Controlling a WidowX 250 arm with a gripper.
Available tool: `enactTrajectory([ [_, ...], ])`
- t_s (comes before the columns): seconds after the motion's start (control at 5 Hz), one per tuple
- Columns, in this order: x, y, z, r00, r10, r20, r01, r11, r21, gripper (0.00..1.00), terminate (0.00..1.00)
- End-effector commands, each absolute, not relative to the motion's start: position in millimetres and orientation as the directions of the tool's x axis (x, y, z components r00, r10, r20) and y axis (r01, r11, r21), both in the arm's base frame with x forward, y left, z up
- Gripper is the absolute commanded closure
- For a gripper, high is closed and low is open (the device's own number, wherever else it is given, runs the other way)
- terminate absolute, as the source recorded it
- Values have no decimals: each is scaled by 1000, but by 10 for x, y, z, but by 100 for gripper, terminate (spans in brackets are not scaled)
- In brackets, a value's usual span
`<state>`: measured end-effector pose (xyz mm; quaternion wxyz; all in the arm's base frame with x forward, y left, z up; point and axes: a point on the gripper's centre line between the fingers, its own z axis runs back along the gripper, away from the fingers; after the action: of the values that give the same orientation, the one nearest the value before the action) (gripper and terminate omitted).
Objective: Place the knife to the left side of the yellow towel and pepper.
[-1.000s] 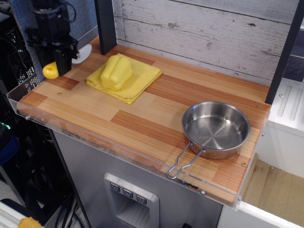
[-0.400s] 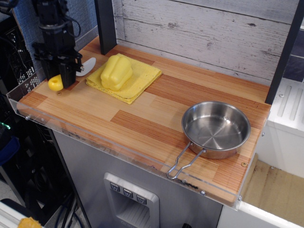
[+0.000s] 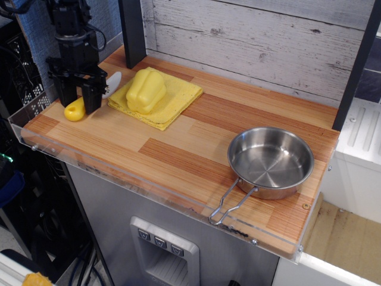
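Weathered grey planks are backing a striped wooden table (image 3: 178, 152) with a clear acrylic lip running along its front and left edges. At the upper left of the frame the black tool (image 3: 78, 95) is standing upright over the knife (image 3: 83, 102), its two fingers spread on either side of the middle of it; the yellow handle is poking out toward the lower left and the pale blade toward the upper right. Whether the fingers are pinching the knife or have just let go cannot be told from this view, though the knife appears to be resting on the wood.

The knife is lying just left of the yellow towel (image 3: 172, 98), on which the pepper (image 3: 144, 89) is sitting, so the placement looks close to finished.

The main risk is judged to be on the way out. If a finger is dragging on the rounded handle as the tool lifts, the knife could roll or skid; the blade tip is lying very near the towel's left corner and could ride onto the cloth. The table's left edge is close behind the handle, with only the low lip guarding it. A dark post is standing just beyond the tool at the back.

Open room is lying straight up and toward the frame's centre, where bare wood is stretching to the steel pan (image 3: 271, 162) at the lower right.
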<state>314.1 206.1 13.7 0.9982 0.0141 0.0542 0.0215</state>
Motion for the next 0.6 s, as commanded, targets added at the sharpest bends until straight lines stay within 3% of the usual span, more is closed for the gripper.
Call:
enactTrajectory([
  [0.0, 3130, 1880, 813, 998, -20, 62, 10, 988, 152, 0, 0],
  [0.2, 3043, 1641, 1250, 985, -25, 170, -11, 978, 207, 0, 0],
  [0.4, 3113, 1370, 1447, 976, -6, 216, -29, 987, 157, 0, 0],
])
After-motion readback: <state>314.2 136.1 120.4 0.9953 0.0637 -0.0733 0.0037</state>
